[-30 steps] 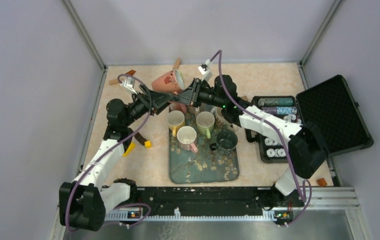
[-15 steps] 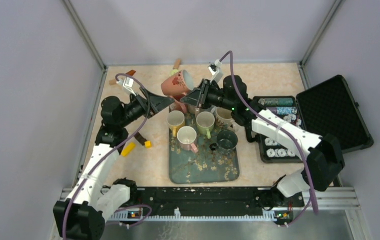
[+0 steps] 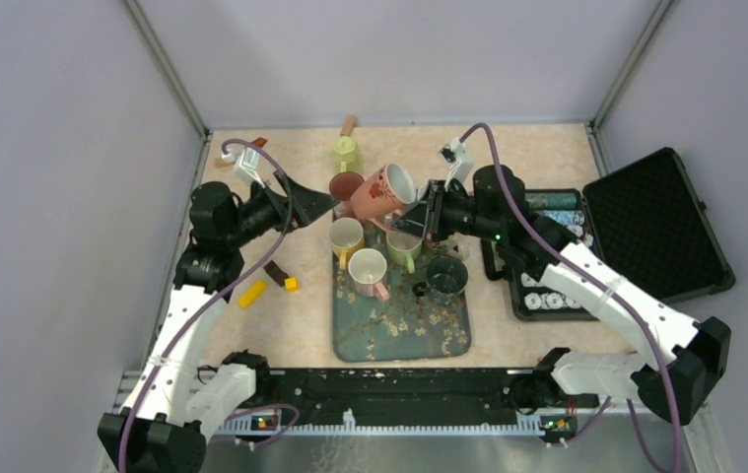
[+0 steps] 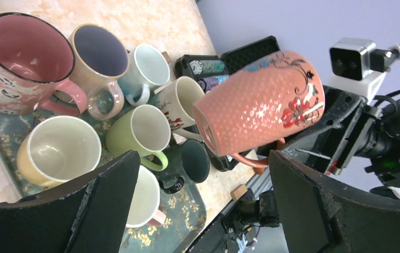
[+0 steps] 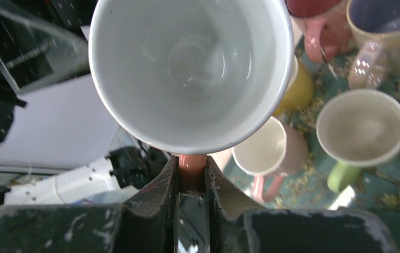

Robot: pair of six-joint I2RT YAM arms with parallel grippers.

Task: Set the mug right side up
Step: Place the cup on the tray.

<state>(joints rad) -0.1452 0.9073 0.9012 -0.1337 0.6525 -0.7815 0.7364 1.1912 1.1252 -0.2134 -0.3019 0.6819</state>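
Peach tabletop (image 3: pixel 547 148) below, the right gripper (image 5: pixel 191 168) clamps the pink mug (image 3: pixel 386 189) by its handle, tilted and empty, above the tray (image 3: pixel 399 330) of upright empty mugs (image 3: pixel 368 266); left gripper (image 3: pixel 322 200) hangs released nearby

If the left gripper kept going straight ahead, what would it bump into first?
Probably the dotted pink mug, held up in the air by the right gripper. It sits straight ahead of the open left gripper, though how far away is hard to tell.
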